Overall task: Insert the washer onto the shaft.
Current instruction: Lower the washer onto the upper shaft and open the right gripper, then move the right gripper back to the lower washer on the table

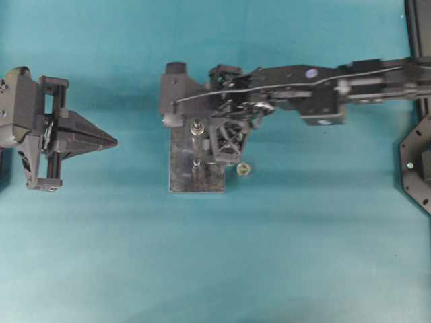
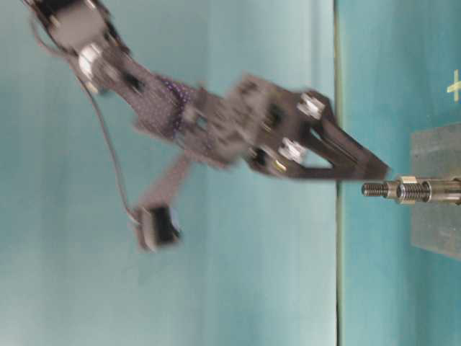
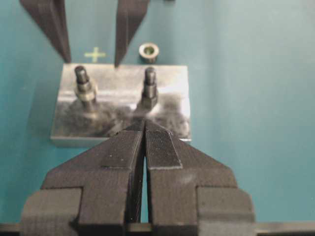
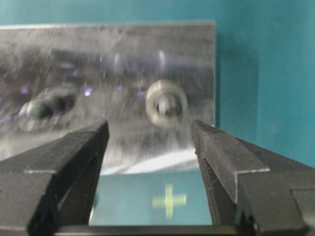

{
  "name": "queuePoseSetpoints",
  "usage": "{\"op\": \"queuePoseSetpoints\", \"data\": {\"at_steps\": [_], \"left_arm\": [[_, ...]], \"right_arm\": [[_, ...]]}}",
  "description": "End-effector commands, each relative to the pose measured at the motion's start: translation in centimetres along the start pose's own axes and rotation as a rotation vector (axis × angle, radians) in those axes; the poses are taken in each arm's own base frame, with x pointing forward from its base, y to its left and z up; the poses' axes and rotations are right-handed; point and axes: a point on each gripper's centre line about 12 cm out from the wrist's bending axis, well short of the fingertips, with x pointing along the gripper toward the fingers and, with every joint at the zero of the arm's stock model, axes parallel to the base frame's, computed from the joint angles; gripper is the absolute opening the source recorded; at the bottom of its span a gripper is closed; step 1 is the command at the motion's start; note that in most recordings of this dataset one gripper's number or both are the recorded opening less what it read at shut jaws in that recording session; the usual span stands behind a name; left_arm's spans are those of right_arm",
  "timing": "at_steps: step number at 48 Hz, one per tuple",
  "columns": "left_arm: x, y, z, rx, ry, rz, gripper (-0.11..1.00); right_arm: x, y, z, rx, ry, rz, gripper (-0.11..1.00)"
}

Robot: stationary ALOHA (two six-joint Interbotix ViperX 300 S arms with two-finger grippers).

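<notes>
The small silver metal washer [image 3: 84, 91] sits ringed around one upright threaded steel shaft [image 3: 81, 75] on the grey metal base plate [image 3: 170, 78]. The right claw [image 4: 150, 142] hangs just above that shaft, released and empty. The left claw [image 3: 144, 132] is clenched, well apart from the plate.

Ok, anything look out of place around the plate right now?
One thing: a small metal ring lies loose on the table just beside the plate, not seated on anything. The right pincer hangs open and empty over the plate. Nothing looks bent or damaged.
</notes>
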Motion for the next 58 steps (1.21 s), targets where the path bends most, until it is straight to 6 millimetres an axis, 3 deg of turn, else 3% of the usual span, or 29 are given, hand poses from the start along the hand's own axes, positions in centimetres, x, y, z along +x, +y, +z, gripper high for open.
{"op": "queuePoseSetpoints", "data": {"at_steps": [1, 10, 20, 36, 58], "left_arm": [[-0.1, 0.0, 0.7, 0.002, -0.026, -0.002, 0.0], [-0.1, 0.0, 0.7, 0.002, -0.026, -0.002, 0.0], [-0.1, 0.0, 0.8, 0.002, -0.028, -0.002, 0.0], [-0.1, -0.1, 0.8, 0.003, -0.029, -0.003, 0.0], [-0.1, -0.2, 0.9, 0.004, -0.031, -0.006, 0.0]], "right_arm": [[-2.9, 0.4, 0.2, 0.013, -0.06, 0.002, 0.7], [-3.4, 1.9, -2.7, 0.041, -0.027, 0.019, 0.7], [-0.5, 3.9, -6.1, 0.068, -0.009, 0.041, 0.7], [2.4, 5.6, -7.6, 0.065, 0.002, 0.058, 0.69], [4.6, 5.4, -8.5, 0.059, 0.05, 0.047, 0.67]]}}
